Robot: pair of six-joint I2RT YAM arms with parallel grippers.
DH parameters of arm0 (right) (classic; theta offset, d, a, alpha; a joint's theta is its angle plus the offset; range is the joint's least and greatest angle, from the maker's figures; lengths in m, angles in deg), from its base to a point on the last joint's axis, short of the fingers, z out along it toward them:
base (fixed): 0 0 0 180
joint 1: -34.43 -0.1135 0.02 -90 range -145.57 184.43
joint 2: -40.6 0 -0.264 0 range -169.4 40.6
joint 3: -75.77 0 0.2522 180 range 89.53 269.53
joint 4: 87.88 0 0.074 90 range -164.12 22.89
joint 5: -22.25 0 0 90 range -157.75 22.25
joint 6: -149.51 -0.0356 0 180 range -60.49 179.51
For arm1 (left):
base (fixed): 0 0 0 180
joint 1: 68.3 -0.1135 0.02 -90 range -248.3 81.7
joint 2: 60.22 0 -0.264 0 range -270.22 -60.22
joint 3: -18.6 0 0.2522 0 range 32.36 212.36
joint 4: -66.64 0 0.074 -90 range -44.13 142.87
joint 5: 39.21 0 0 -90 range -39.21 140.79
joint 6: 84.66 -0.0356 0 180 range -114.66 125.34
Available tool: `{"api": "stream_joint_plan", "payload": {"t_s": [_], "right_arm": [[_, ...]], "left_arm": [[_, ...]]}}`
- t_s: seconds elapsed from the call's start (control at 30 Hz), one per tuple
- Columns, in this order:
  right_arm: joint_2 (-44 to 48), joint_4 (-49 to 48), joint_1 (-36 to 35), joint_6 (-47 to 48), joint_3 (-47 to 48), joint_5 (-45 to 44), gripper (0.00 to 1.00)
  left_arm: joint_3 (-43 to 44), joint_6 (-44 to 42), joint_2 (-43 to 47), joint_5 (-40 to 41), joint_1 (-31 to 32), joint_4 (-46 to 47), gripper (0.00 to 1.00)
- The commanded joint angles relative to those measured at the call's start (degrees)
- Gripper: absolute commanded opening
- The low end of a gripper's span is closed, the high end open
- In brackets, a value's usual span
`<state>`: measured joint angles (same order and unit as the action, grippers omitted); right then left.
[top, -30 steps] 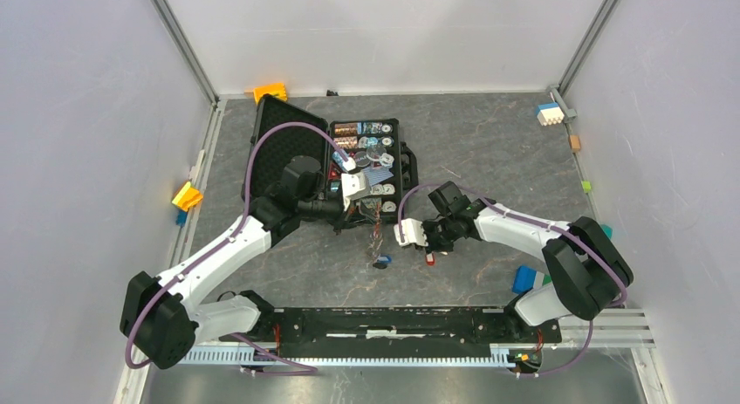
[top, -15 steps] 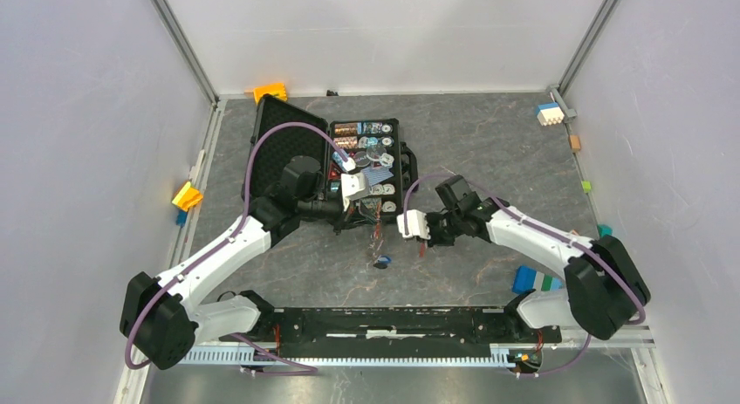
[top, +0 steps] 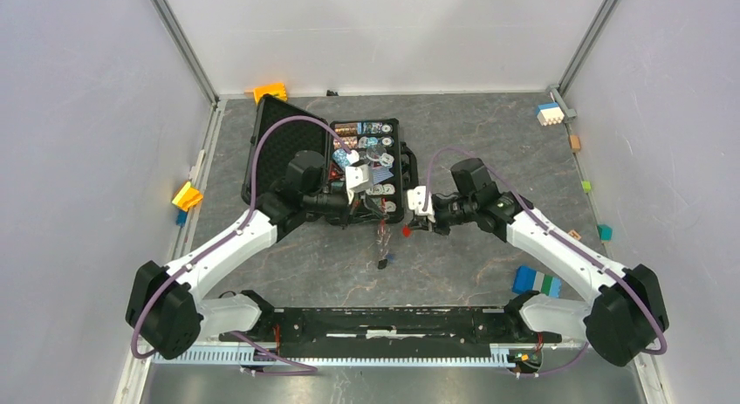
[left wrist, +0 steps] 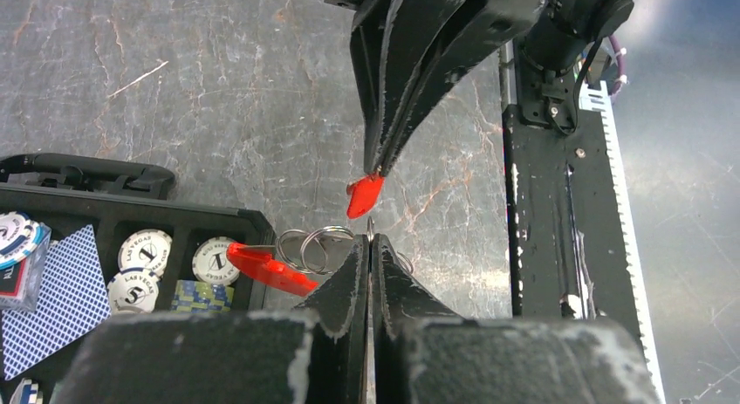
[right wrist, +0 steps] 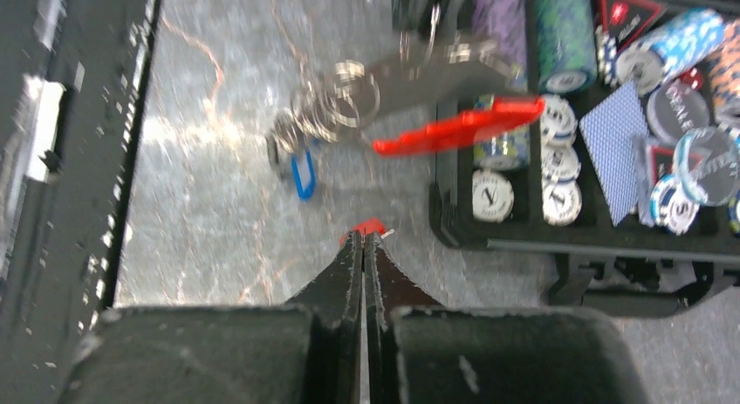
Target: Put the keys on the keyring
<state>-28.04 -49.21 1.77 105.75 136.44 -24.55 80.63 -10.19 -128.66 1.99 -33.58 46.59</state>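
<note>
My left gripper [left wrist: 370,240] is shut on the keyring [left wrist: 316,247], pinching a thin silver ring on edge. Its linked rings and long red tag [left wrist: 266,269] hang to the left, over the case corner. My right gripper [right wrist: 364,236] is shut on the red-headed key [right wrist: 367,227]. In the left wrist view that key [left wrist: 365,195] hangs just above the pinched ring, a small gap apart. From above, the right gripper [top: 410,224] faces the left gripper [top: 377,214] closely. The blue-headed key [top: 385,263] hangs from the keyring.
An open black case [top: 406,164] holding poker chips and cards lies behind the grippers, its lid [top: 284,151] flat to the left. Coloured blocks sit at the table's edges: orange [top: 270,92], yellow [top: 187,195], blue-white [top: 549,113], blue-green [top: 532,280]. A black rail [top: 393,321] runs along the near edge.
My right gripper closed on the red-headed key, lifted it off the table and carried it up and left to the left gripper. The left gripper shifted slightly right, still holding the keyring.
</note>
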Motion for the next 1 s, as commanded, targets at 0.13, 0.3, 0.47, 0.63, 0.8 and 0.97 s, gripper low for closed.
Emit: {"api": "stream_joint_plan", "payload": {"t_s": [0.13, 0.3, 0.47, 0.63, 0.8, 0.97], "right_arm": [[3.9, -13.5, 2.9, -16.4, 2.1, 15.7, 0.00], [3.6, -21.4, 4.0, -27.2, 1.8, 20.5, 0.00], [2.9, -27.4, 4.2, -35.7, 2.0, 20.6, 0.00], [2.5, -30.7, 4.8, -40.5, 0.8, 19.2, 0.00], [1.4, -32.0, 6.3, -43.8, 0.1, 19.0, 0.00], [1.1, -29.4, 6.8, -43.2, 0.2, 18.5, 0.00]], "left_arm": [[2.5, 8.5, -1.7, -1.7, 0.8, 11.3, 0.02], [1.9, 10.3, -2.0, -1.2, 1.0, 13.4, 0.02], [1.7, 14.2, -2.2, -0.5, 1.5, 15.3, 0.02], [1.0, 15.0, -1.9, -0.2, 1.6, 16.8, 0.02], [0.3, 15.0, -1.4, 0.3, 1.6, 17.0, 0.02], [0.2, 14.4, -1.3, 0.9, 1.6, 16.9, 0.02]]}}
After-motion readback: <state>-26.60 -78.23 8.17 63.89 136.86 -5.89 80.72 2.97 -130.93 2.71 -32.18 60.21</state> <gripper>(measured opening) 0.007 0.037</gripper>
